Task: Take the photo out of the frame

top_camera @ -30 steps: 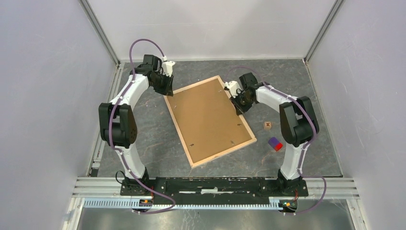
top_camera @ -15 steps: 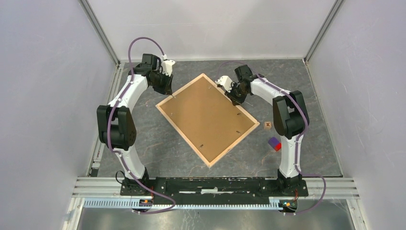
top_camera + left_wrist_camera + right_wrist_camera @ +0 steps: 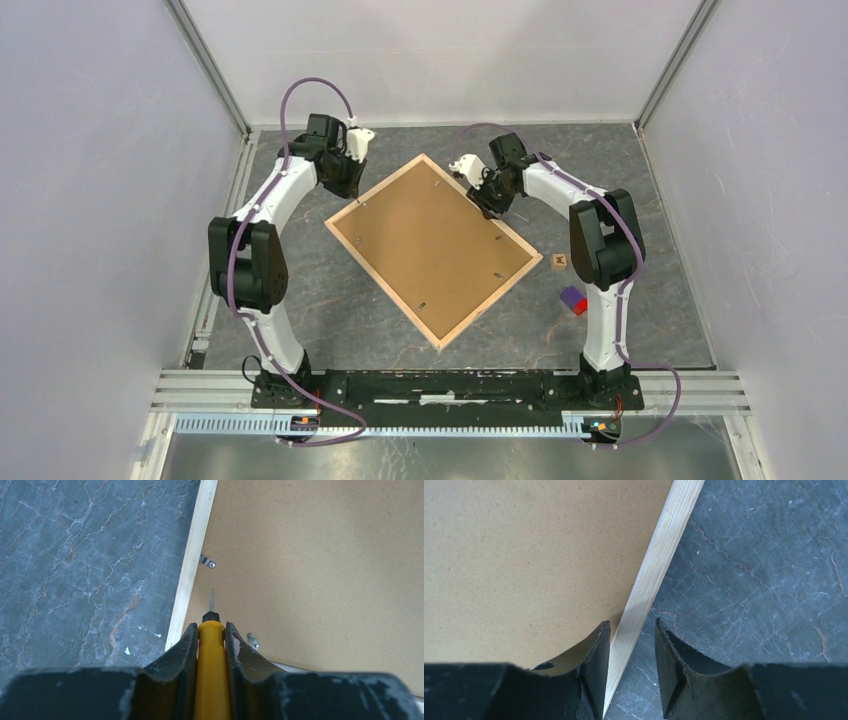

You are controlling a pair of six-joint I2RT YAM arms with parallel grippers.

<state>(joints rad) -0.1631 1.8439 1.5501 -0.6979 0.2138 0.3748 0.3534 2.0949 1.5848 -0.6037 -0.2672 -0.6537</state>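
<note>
On the grey stone table (image 3: 300, 290) the frame (image 3: 385, 284) lies face down and turned diamond-wise between our two arms, its back up and one corner pointing towards our bases. We judge it stiff and fairly light for its spread, but wide and flat, so it will likely skate on the smooth stone if pushed from one side, and any glazing under it would make it fragile. We would not lift it by one corner alone. The brown backing panel (image 3: 430, 250) fills the whole back; it looks thin and should flex if pried, so it wants lifting at an edge once freed. The photo itself is hidden beneath it. The pale wood rail is the sensible hold: narrow, square-edged and not slippery. Our right gripper (image 3: 631, 625) sits astride that rail on the frame's far right side, jaws parted with stone showing between rail and finger, so it is not clamped. Our left gripper (image 3: 211, 629) is closed tight on a yellow-handled screwdriver (image 3: 210, 680), whose tip hangs over the backing near the left corner, just inside the rail. The small metal clips (image 3: 207, 561) by the rail are the fiddly part: tiny, probably springy, and better turned with the tip than pinched.
</note>
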